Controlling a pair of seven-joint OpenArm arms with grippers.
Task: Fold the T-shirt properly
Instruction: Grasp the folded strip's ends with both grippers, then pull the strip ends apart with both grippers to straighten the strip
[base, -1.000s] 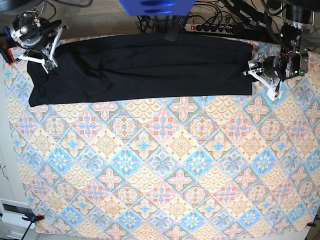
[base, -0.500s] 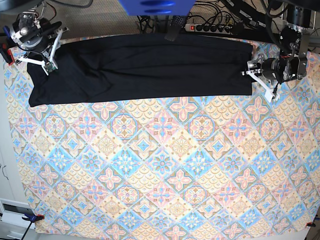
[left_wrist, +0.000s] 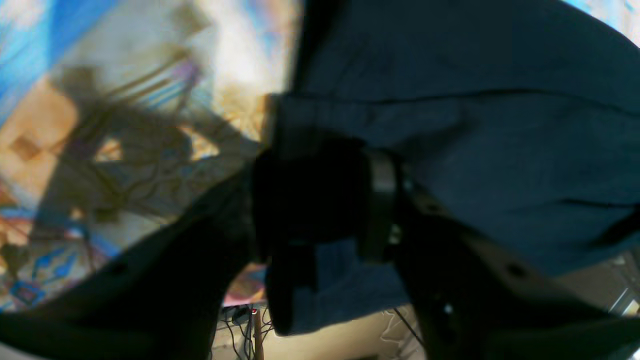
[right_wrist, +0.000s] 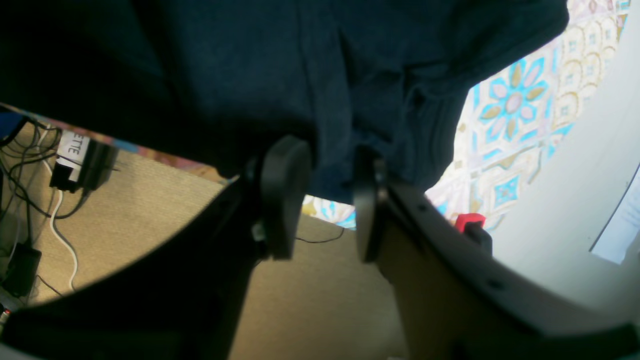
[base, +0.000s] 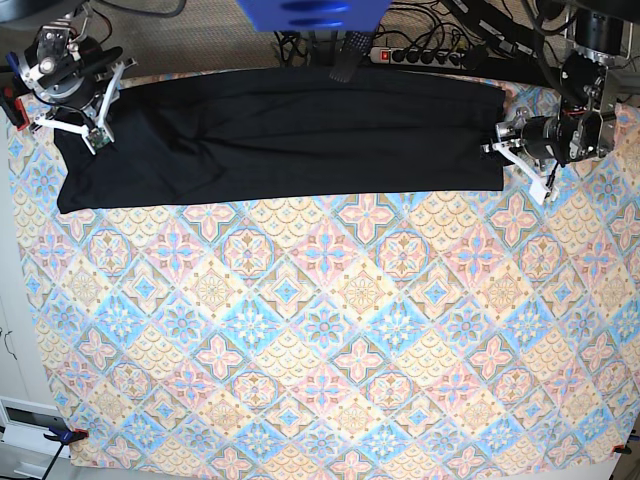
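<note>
One garment lies here: the T-shirt (base: 280, 135), black and folded into a long band along the far edge of the table (base: 330, 350). Its far edge runs close to the table's far edge, and its near edge is a nearly straight line across the patterned cloth. The band's end on the base view's right is cut square; the end on that view's left flares wider toward the near side and shows a few soft wrinkles.

The left gripper (base: 520, 152) sits just beside the square end, about midway along it. In the left wrist view the left gripper (left_wrist: 345, 200) is blurred, and black cloth (left_wrist: 450, 125) lies between and around the jaws; whether they have closed on it I cannot tell. The right gripper (base: 88, 108) stands over the opposite end, at the far corner of the T-shirt. In the right wrist view the right gripper (right_wrist: 325, 200) has its jaws parted with the shirt's edge (right_wrist: 350, 100) hanging down into the gap; the pads do not look pressed together, and a firm grip cannot be confirmed.

Nearer than the T-shirt, the whole patterned table surface lies bare to its near edge. Beyond the T-shirt's far edge, off the table, are a power strip (base: 420, 55) and tangled cables (base: 480, 30) on the floor.
</note>
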